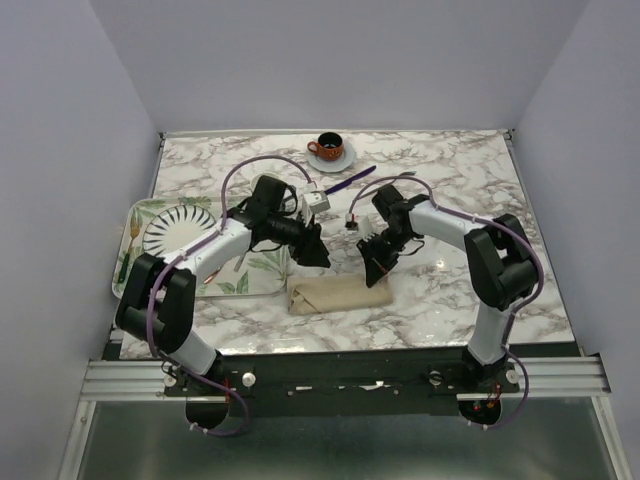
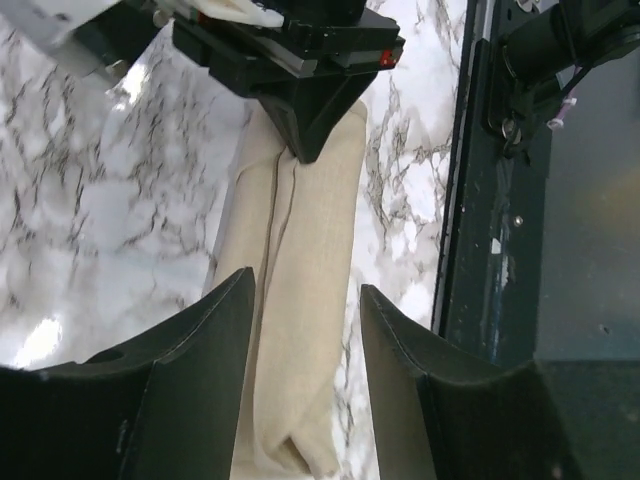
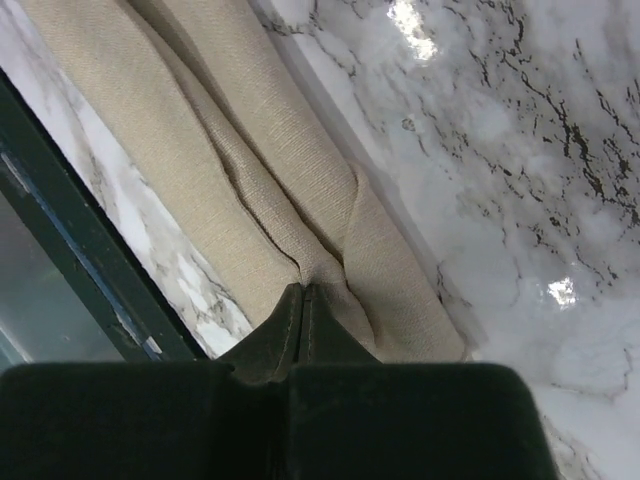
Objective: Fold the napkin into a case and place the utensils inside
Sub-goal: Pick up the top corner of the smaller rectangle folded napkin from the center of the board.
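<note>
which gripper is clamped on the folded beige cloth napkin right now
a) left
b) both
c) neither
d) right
d: the right gripper has its fingers pressed together on a bunched end of the folded beige cloth napkin, while the left gripper stands open over the cloth's other end.

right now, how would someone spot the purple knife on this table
Start at the white-and-grey marble table and find the small orange cup on a white saucer near its far edge. Just on the near side of the saucer lies the slim dark purple knife, the only purple utensil on the bare marble.
</note>
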Tool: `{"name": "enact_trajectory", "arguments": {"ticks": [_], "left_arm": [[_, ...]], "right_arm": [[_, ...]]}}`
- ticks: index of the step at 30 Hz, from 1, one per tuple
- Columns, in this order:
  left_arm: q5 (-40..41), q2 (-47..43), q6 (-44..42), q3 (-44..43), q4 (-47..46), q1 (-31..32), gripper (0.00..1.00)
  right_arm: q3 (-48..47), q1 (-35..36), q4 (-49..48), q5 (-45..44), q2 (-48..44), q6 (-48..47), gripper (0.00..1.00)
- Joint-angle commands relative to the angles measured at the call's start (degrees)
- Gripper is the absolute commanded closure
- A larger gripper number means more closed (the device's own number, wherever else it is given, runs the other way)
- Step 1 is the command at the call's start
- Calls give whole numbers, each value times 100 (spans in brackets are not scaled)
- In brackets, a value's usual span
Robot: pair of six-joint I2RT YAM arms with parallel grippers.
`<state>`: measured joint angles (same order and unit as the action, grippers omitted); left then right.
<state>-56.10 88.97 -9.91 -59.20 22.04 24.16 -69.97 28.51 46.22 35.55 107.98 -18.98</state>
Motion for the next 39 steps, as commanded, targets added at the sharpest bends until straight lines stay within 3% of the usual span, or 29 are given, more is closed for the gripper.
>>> {"name": "enact_trajectory", "arguments": {"ticks": [1,3,14,27,31,35,39], "left_arm": [[204,191,559,610,-1894,422,44],[213,278,814,830,-2703,528,44],[705,1043,1878,858,-3995,1275,44],[978,1641,2687,840,-4235,1539,49],[1110,1633,2854,919,-4287,1530,48],[1188,1238,3364,1542,-5523,1451,49],[1277,921,3479,1920,-5957,1398,48]], "right_arm": [[116,5,-95,321,-435,176,99],[159,5,-121,365,-506,193,99],[265,5,-183,523,-664,228,99],[397,-4,-245,523,-761,299,99],[449,-47,-262,479,-823,299,99],[546,-100,-280,462,-832,308,99],[625,-135,-376,497,-823,290,99]]}}
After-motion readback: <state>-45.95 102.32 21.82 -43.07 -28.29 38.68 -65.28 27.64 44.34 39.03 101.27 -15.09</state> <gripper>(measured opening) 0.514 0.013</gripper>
